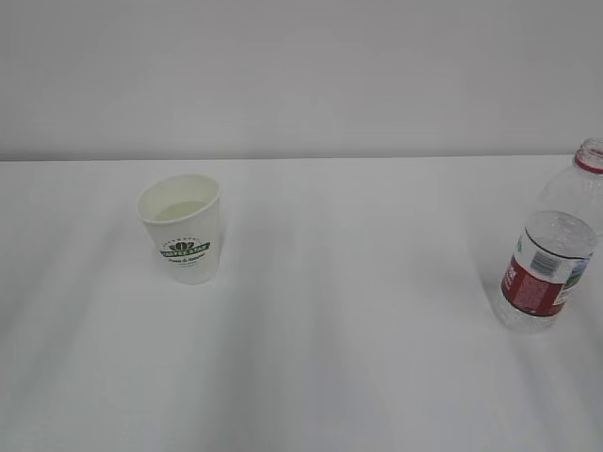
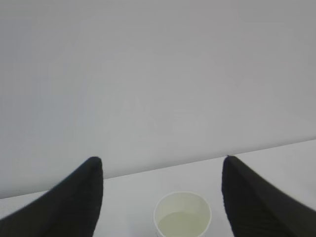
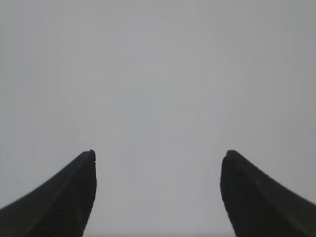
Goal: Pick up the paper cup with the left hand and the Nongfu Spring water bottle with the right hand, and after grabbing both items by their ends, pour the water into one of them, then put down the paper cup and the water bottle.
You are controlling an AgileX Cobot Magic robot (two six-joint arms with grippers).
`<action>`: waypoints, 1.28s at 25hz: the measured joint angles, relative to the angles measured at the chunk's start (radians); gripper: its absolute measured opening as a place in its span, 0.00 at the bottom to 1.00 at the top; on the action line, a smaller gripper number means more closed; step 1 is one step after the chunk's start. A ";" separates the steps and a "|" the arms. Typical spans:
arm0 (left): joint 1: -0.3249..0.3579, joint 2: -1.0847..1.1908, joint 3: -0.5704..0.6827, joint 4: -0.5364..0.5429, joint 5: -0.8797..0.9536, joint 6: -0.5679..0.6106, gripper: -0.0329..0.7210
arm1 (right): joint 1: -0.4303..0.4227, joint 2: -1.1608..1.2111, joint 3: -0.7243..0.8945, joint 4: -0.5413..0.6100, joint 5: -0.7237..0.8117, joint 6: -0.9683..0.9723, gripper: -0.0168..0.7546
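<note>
White table, cup and bottle both standing free, both grippers open

White table [image 1: 311,358] holds two things. Landmark is the paper cup [image 1: 182,229]: upright, left of the table's middle, green logo facing the exterior camera, clear water [image 1: 179,209] filling it more than halfway. The water bottle [image 1: 551,247] stands well apart to the cup's right, at the frame edge, upright, no cap, red neck ring, red-and-white label low on the body. Cannot tell how much liquid it holds. Nothing touches either item. Neither arm shows in the exterior view.

Left hand [image 2: 160,160]: two black fingers [image 2: 74,197] spread wide, nothing between them. It sits above and in front of the cup, looking toward the grey wall [image 2: 158,74]; the cup's rim and pale inside show at the bottom of that view, between the fingers but clear of both.

Right hand [image 3: 158,154]: black fingers [image 3: 256,197] spread just as wide, gripping nothing. Only plain grey surface shows past them, so its place relative to the cup cannot be told from that view.
</note>
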 joint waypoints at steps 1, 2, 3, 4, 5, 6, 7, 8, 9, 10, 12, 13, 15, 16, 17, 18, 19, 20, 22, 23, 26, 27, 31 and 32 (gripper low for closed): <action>0.000 -0.010 0.000 0.000 0.014 0.000 0.75 | 0.000 -0.007 -0.008 0.000 0.020 0.000 0.79; 0.000 -0.022 0.000 0.000 0.028 0.000 0.75 | 0.000 -0.011 -0.022 0.000 0.051 0.000 0.79; 0.000 -0.034 0.000 0.000 0.041 0.000 0.74 | 0.000 -0.011 -0.037 0.000 0.086 0.000 0.79; 0.000 -0.045 0.000 0.000 0.050 0.000 0.74 | 0.000 -0.012 -0.054 -0.004 0.121 0.000 0.79; 0.000 -0.055 0.000 0.000 0.066 0.000 0.74 | 0.000 -0.012 -0.069 -0.008 0.165 0.000 0.79; 0.000 -0.068 0.000 0.000 0.082 0.000 0.73 | 0.000 -0.012 -0.086 -0.021 0.210 0.000 0.79; 0.000 -0.081 0.000 0.000 0.097 0.000 0.73 | 0.000 -0.015 -0.102 -0.028 0.252 0.000 0.79; 0.000 -0.092 0.000 0.000 0.119 0.000 0.73 | 0.000 -0.015 -0.115 -0.038 0.282 0.000 0.79; 0.000 -0.107 0.000 0.000 0.144 0.000 0.73 | 0.000 -0.016 -0.129 -0.043 0.314 0.000 0.79; 0.000 -0.123 0.000 0.000 0.162 0.000 0.73 | 0.000 -0.016 -0.144 -0.045 0.343 0.000 0.79; 0.000 -0.154 0.000 0.000 0.212 0.000 0.73 | 0.000 -0.016 -0.166 -0.048 0.384 0.000 0.79; 0.000 -0.175 0.000 0.000 0.236 0.000 0.73 | 0.000 -0.017 -0.176 -0.050 0.405 0.000 0.79; 0.000 -0.222 0.000 0.000 0.287 0.000 0.73 | 0.000 -0.023 -0.188 -0.052 0.439 0.000 0.78; 0.000 -0.245 0.000 0.000 0.316 0.000 0.73 | 0.000 -0.029 -0.189 -0.057 0.454 0.000 0.78; 0.000 -0.273 0.000 0.000 0.340 0.000 0.73 | 0.000 -0.035 -0.190 -0.062 0.470 0.000 0.78; 0.000 -0.302 0.000 0.000 0.371 0.000 0.72 | 0.000 -0.045 -0.190 -0.071 0.485 0.000 0.78; 0.000 -0.325 0.000 0.000 0.402 0.000 0.72 | 0.000 -0.057 -0.190 -0.079 0.502 0.000 0.78; 0.000 -0.351 0.000 0.000 0.433 0.000 0.72 | 0.000 -0.067 -0.190 -0.086 0.521 0.000 0.78; 0.000 -0.403 0.000 -0.002 0.491 0.000 0.72 | 0.000 -0.096 -0.190 -0.093 0.552 0.000 0.78; 0.000 -0.422 0.000 -0.002 0.521 0.000 0.72 | 0.000 -0.111 -0.191 -0.100 0.571 0.000 0.78; 0.000 -0.475 0.000 -0.002 0.597 0.006 0.72 | 0.000 -0.154 -0.191 -0.125 0.629 0.000 0.78; 0.000 -0.482 -0.006 -0.005 0.632 0.016 0.72 | 0.000 -0.166 -0.191 -0.132 0.652 0.000 0.79; 0.000 -0.493 -0.066 -0.007 0.753 0.072 0.72 | 0.000 -0.217 -0.194 -0.137 0.755 0.000 0.79; 0.000 -0.493 -0.082 -0.007 0.778 0.079 0.71 | 0.000 -0.227 -0.196 -0.139 0.780 0.000 0.79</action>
